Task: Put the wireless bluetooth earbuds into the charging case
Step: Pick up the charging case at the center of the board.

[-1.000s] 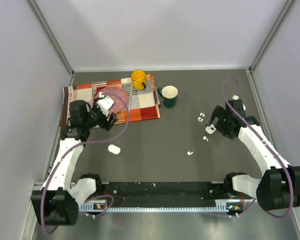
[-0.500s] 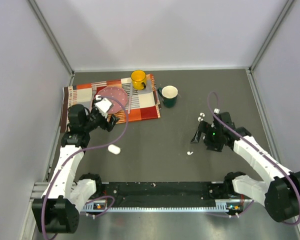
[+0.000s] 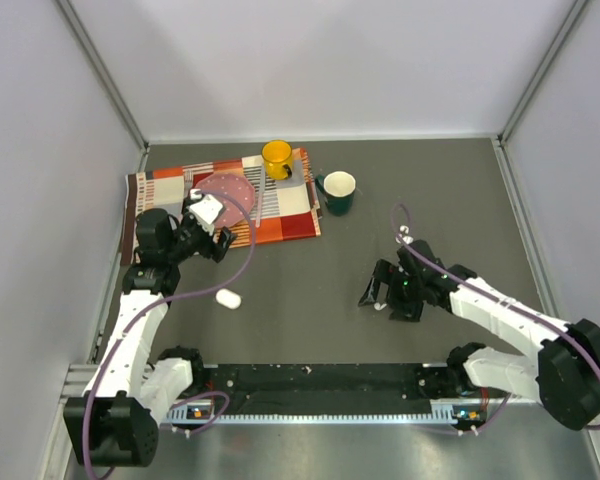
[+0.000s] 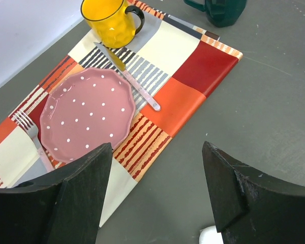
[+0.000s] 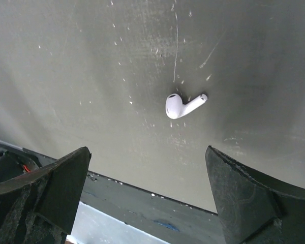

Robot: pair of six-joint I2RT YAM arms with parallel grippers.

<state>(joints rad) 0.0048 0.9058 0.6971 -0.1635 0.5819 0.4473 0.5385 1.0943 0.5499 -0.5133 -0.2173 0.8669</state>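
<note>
One white earbud (image 5: 183, 105) lies on the grey table, just beyond and between my right gripper's fingers; in the top view it (image 3: 379, 306) sits at the fingertips. My right gripper (image 5: 147, 152) is open and empty, low over it (image 3: 383, 297). Another small white earbud (image 3: 404, 240) lies farther back, by the arm's cable. The white charging case (image 3: 228, 298) lies shut on the table at near left; only its edge (image 4: 211, 237) shows in the left wrist view. My left gripper (image 4: 157, 147) is open and empty, raised beyond the case (image 3: 213, 235) at the placemat's edge.
A checked placemat (image 3: 290, 212) at back left bears a pink dotted plate (image 4: 86, 114), a yellow mug (image 3: 277, 158), a knife (image 4: 127, 76) and a fork (image 4: 33, 134). A dark green mug (image 3: 338, 190) stands beside it. The table's near edge rail (image 5: 157, 213) is close behind the right gripper.
My right arm has swung left and toward the near edge, from the far right to over the near earbud. The left arm shifted slightly, then held still.
</note>
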